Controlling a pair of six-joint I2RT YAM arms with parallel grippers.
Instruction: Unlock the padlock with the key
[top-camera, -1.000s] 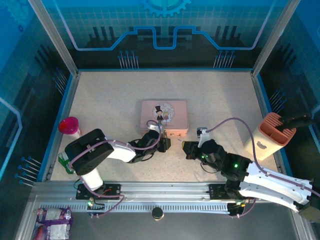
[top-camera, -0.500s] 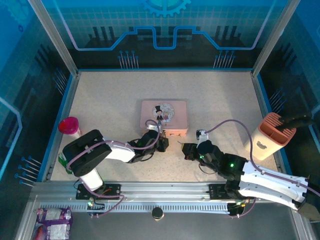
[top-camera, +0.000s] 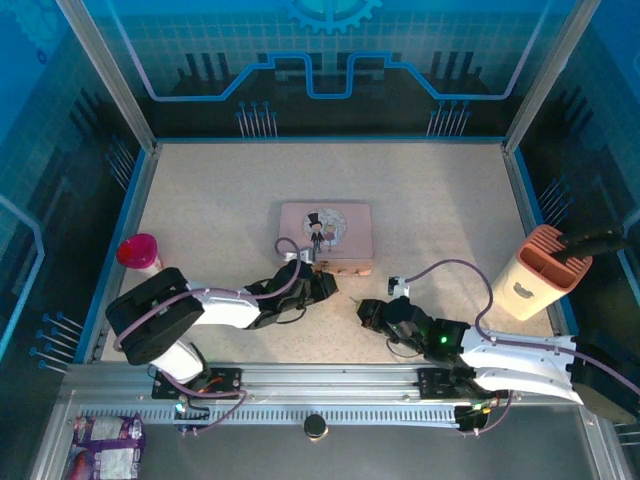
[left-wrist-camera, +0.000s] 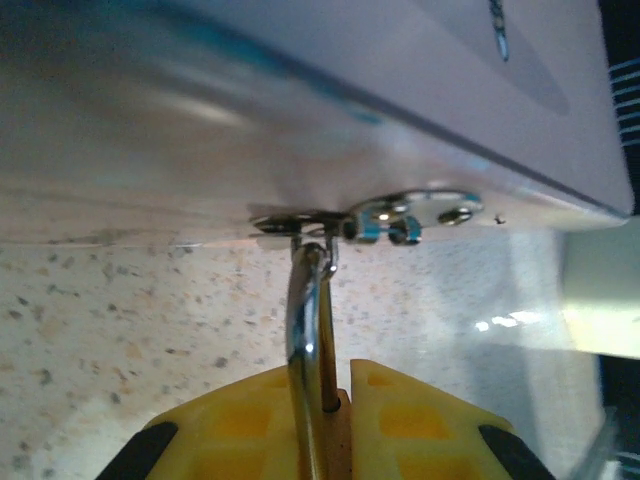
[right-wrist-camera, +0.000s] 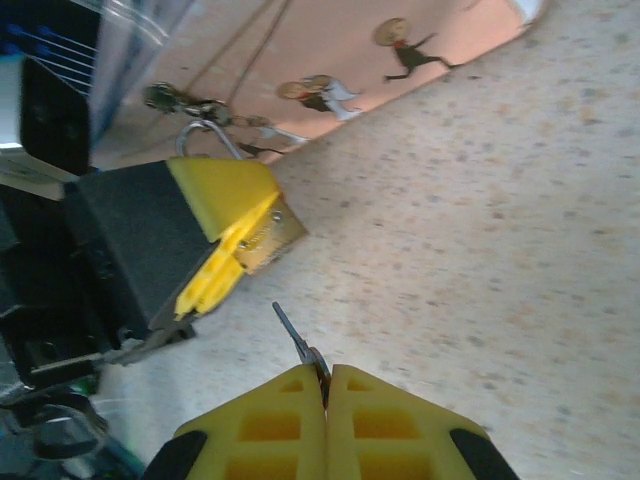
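From the top, the pink box (top-camera: 325, 232) sits in the middle of the desk (top-camera: 200, 190). The left jaws are right at the near side of the box. The right jaws are just beside them, a bit to the right, and point toward them. A pink cup (top-camera: 138, 252) stands far to the left. A peach holder (top-camera: 540, 272) stands far to the right.

In the left wrist view, the left jaws squeeze the padlock (left-wrist-camera: 337, 425) between two yellow pads (left-wrist-camera: 420, 420). Its silver loop (left-wrist-camera: 303, 320) goes up and hooks into the latch (left-wrist-camera: 400, 212) on the box.

In the right wrist view, the right jaws are pressed together on the key (right-wrist-camera: 298, 343). The thin key sticks out toward the padlock, whose gold body peeks out of the left jaws. The key tip is near the padlock but not touching it.
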